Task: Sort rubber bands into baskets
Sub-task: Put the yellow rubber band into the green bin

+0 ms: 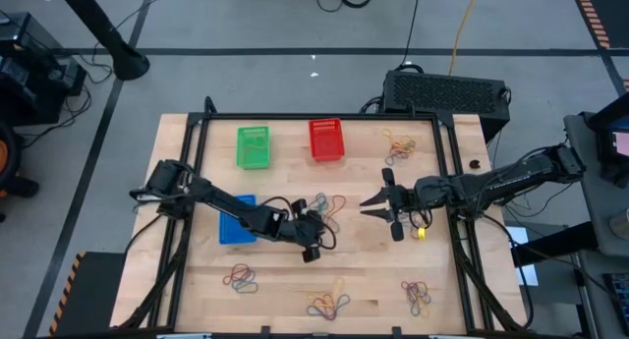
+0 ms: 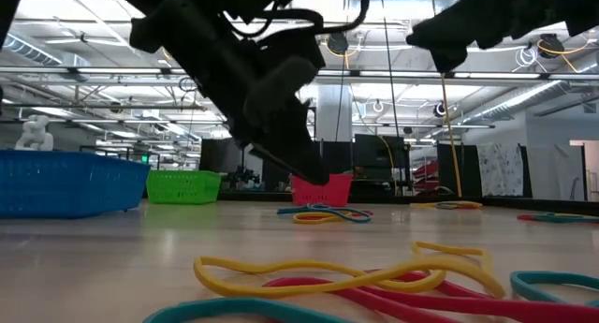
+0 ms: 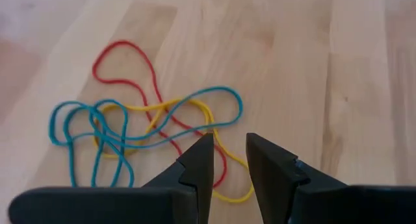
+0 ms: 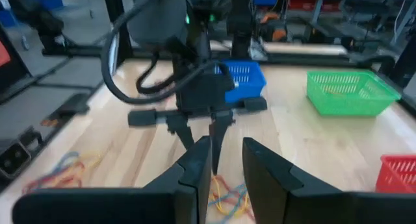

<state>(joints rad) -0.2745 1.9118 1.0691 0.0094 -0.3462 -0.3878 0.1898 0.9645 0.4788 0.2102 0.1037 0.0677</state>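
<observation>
The left pincer point(image 3: 227, 160), fingers a narrow gap apart and empty, hangs over a tangle of rubber bands point(image 3: 146, 130) mid-surface, while the right pincer point(image 1: 378, 203), slightly parted and empty, waits nearby

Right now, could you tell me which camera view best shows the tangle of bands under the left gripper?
The left wrist view: the tangle fills it, with red, blue and yellow loops distinct just ahead of the left gripper. The high view shows it small. The low view shows it as a flat strip. The right wrist view shows only part.
</observation>
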